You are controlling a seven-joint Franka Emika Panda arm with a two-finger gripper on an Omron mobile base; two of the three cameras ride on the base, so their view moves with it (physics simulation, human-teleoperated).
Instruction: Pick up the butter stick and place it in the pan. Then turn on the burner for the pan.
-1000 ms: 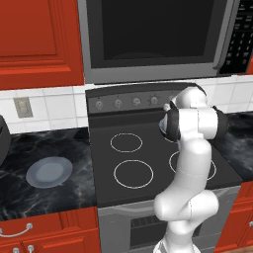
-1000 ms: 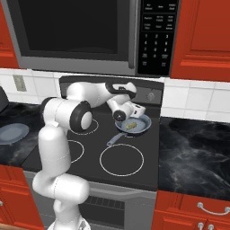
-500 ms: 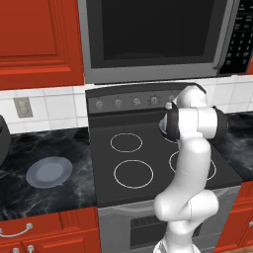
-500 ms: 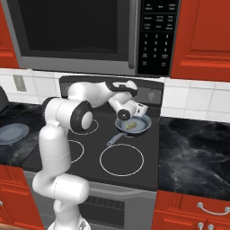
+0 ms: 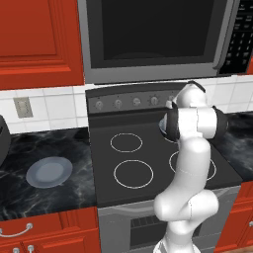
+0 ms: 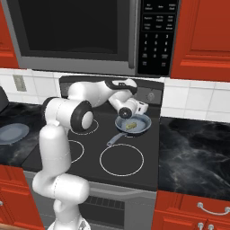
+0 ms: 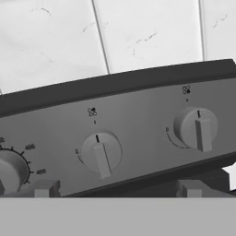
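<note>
Since earlier we swing our gripper (image 6: 143, 108) off the pan (image 6: 133, 125) toward knobs (image 7: 101, 153) | butter stick (image 6: 130, 125) placed | fingers spread, empty | burner next

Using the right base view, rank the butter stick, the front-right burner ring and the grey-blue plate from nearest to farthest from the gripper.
1. The butter stick: lying in the pan, just below the gripper.
2. The front-right burner ring: on the stove in front of the pan, toward the camera.
3. The plate: far off on the left counter, past the arm.
</note>
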